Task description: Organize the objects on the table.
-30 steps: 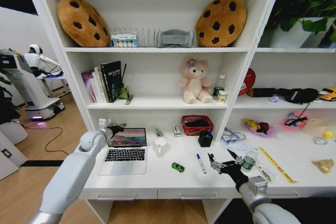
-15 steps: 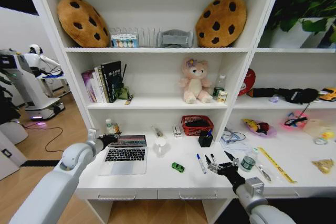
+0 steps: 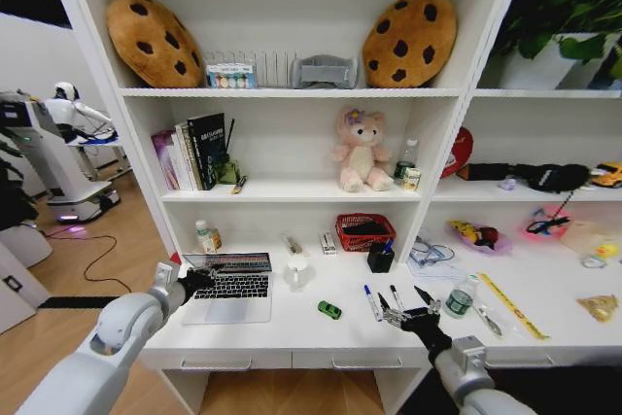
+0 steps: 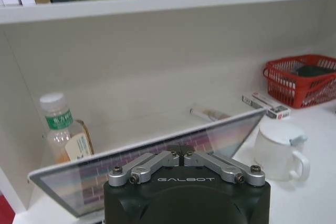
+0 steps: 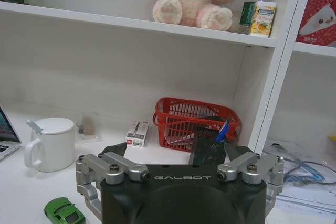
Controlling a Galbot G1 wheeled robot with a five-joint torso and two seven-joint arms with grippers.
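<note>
Laptop (image 3: 231, 284), silver, sits at nine o'clock on the white desk (image 3: 321, 337), lid tilted low over its keys. Left gripper (image 3: 194, 282), fingers together, is at the laptop's nine o'clock edge. Right gripper (image 3: 403, 316), fingers spread, hovers at four o'clock, pens (image 3: 372, 302) just beside. Green toy car (image 3: 329, 310) lies between.

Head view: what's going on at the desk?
The left gripper, fingers shut, is at the left edge of the laptop lid, which stands partly lowered over the keyboard. Whether it grips the lid or only presses it, I cannot tell. The right gripper is open and hovers well above the table beside two pens, holding nothing. The toy car, mug and can sit untouched.
</note>
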